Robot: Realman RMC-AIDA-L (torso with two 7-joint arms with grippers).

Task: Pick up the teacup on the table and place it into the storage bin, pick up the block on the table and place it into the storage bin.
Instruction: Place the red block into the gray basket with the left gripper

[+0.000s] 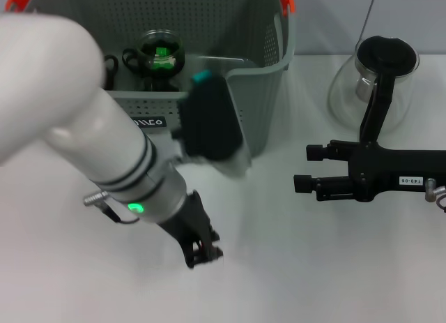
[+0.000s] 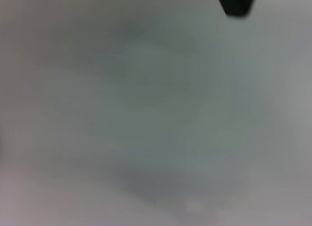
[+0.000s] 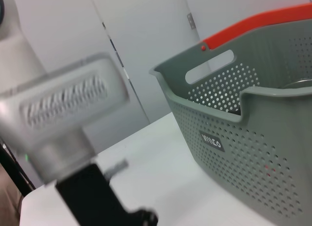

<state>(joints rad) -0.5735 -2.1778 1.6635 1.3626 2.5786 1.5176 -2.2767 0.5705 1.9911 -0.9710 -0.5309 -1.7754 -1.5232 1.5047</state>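
Note:
The grey-green storage bin (image 1: 261,93) stands at the back of the table, and in the right wrist view the storage bin (image 3: 243,143) shows its perforated wall. A glass teacup (image 1: 160,51) sits inside it, with a green block (image 1: 164,54) showing in or just behind the glass. My left gripper (image 1: 202,252) hangs low over the bare table in front of the bin, and nothing shows in it. The left wrist view holds only blurred white table and a black fingertip. My right gripper (image 1: 310,168) hovers at the right, open and empty, pointing toward the bin.
A glass teapot (image 1: 376,79) with a black lid and handle stands at the back right, behind my right arm. Orange handle clips (image 3: 258,23) top the bin's rim. My bulky white left arm (image 1: 90,141) crosses the left half of the head view.

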